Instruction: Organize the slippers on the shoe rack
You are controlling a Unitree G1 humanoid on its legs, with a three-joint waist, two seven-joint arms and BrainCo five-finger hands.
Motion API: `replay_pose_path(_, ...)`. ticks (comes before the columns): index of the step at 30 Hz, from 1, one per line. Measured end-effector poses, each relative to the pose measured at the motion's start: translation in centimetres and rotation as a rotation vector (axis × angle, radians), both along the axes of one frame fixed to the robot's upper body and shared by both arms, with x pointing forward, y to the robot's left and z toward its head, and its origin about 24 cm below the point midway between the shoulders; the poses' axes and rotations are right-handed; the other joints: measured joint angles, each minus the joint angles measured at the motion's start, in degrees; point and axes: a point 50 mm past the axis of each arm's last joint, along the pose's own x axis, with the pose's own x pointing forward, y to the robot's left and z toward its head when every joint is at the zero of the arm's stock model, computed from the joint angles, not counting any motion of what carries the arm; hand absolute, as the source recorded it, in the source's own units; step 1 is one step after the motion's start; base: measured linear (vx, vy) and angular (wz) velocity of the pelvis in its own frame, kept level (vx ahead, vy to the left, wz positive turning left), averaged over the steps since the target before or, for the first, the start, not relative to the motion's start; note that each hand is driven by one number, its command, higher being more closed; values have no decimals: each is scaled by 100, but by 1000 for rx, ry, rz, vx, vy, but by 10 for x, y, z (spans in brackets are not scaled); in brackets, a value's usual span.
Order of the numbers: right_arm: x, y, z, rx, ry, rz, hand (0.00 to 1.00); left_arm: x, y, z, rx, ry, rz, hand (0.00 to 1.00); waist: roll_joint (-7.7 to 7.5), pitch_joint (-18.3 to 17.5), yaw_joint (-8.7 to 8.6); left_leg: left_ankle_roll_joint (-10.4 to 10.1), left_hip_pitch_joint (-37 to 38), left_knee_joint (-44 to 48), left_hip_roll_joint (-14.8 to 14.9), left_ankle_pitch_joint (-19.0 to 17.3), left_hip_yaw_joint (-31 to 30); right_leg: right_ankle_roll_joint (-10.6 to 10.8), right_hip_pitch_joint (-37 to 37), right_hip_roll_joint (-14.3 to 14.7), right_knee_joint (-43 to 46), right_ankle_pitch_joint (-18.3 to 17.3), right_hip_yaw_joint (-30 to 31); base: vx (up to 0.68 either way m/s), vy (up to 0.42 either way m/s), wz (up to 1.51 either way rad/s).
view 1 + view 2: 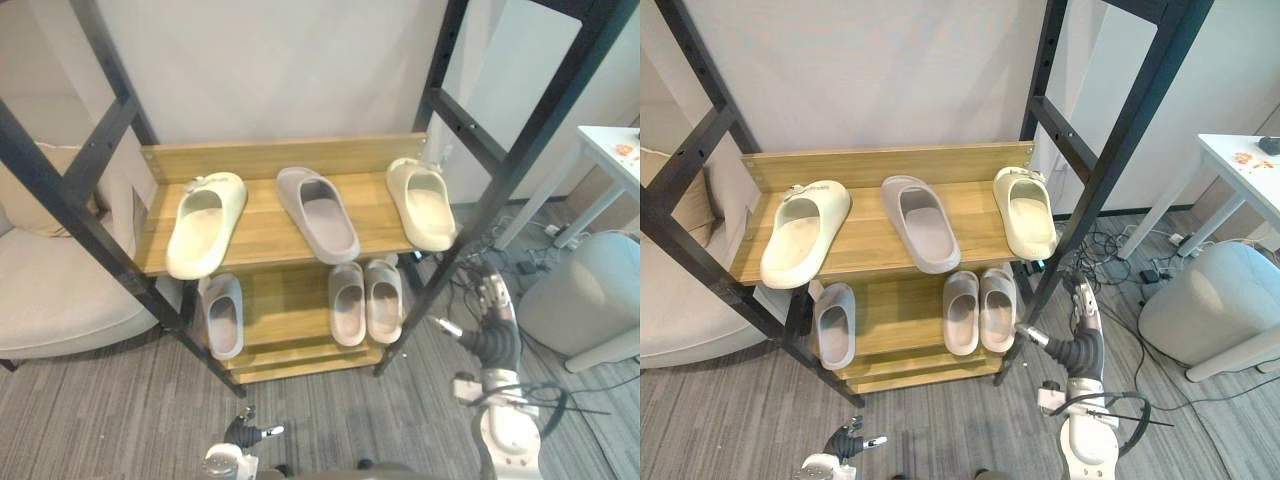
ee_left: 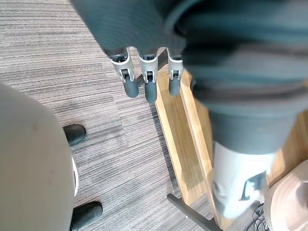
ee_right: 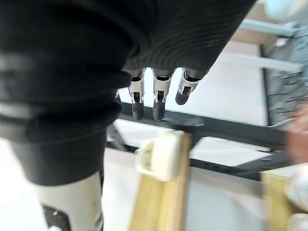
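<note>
The left hand (image 1: 243,431) hangs low over the grey carpet (image 1: 120,420), in front of the shoe rack's (image 1: 262,226) bottom shelf. Its fingers (image 2: 149,87) are straight, close side by side, and hold nothing. The right hand (image 1: 497,312) is raised on an upright forearm just outside the rack's right front post. Its fingers (image 3: 155,103) point up, also straight and empty (the thumb juts out toward the post).

All the slippers lie on the rack. On the top shelf a cream slipper (image 1: 205,225) sits at the left end, its heel overhanging the front edge. A grey slipper (image 1: 318,213) lies slantwise in the middle, and a second cream slipper (image 1: 422,203) lies at the right end. On the lower shelf one grey slipper (image 1: 223,315) sits at the left end. Two pale slippers (image 1: 347,303) lie side by side toward the right.

A beige armchair (image 1: 50,290) stands left of the rack and a grey pouf (image 1: 590,290) to its right.
</note>
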Motion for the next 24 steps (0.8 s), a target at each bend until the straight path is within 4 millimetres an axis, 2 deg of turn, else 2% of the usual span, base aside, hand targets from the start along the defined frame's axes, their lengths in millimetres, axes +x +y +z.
replay_pose_path(7, 22, 5, 43, -56, -206, 51, 0, 0, -2, 0, -10, -2, -2, 0, 36, -27, 68, 90, -8, -147, -107, 116, -240, 27, 48, -97, -9, -13, -209, 4, -13, 18)
replay_pose_path(13, 45, 7, 72, -112, -327, 78, 0, -2, 0, 1, -27, -6, 14, 0, 9, -57, 87, 134, -6, -371, -161, 263, -349, 52, 36, -138, -19, 3, -315, 8, -7, 11)
replay_pose_path(19, 82, 2, 78, -156, -292, 57, 0, -1, 1, 1, -47, -10, 30, 0, -22, -62, 142, 146, -15, -583, -187, 411, -440, 81, -20, -139, -41, 21, -371, -11, -6, 8)
replay_pose_path(24, 114, -5, 73, -191, -189, 31, 0, -1, 4, 1, -59, -12, 66, 0, -71, -34, 213, 148, -32, -585, -206, 415, -467, 98, -21, -146, -125, 34, -400, -9, -2, 1)
